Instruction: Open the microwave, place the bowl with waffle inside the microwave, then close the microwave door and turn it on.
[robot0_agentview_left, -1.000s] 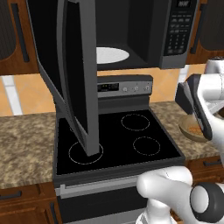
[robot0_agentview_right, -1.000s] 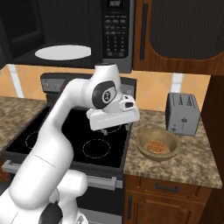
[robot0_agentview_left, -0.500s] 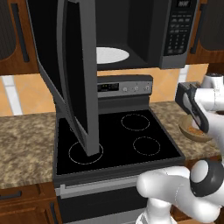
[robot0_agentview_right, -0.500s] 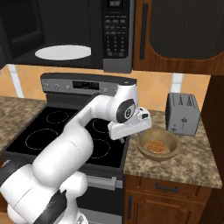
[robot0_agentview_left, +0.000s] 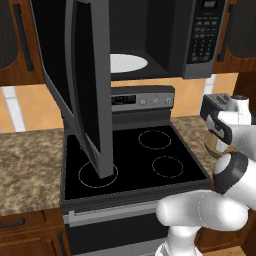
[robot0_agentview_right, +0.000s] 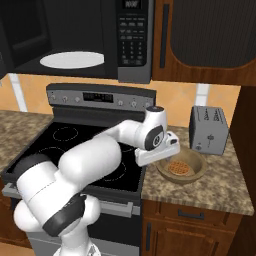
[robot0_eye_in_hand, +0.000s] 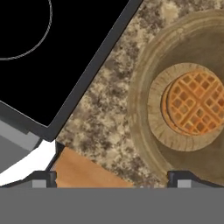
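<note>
A: Claw (robot0_eye_in_hand: 111, 179) looks wide open and empty. Bowl (robot0_eye_in_hand: 144, 87) with waffle (robot0_eye_in_hand: 196, 104) sits off its right fingertip (robot0_eye_in_hand: 183, 178) on the bench (robot0_eye_in_hand: 105, 109).

B: I'd shift right so the fingers straddle the rim before closing.

speckled granite counter (robot0_agentview_right: 220, 185), brown wood cabinets (robot0_agentview_right: 210, 30)

microwave (robot0_agentview_right: 75, 40): up above the stove (robot0_agentview_right: 75, 150)
bowl (robot0_agentview_right: 182, 167): on counter (robot0_agentview_right: 215, 185), right of stove, waffle (robot0_eye_in_hand: 194, 103) inside
toaster (robot0_agentview_right: 208, 130): just behind bowl
</note>
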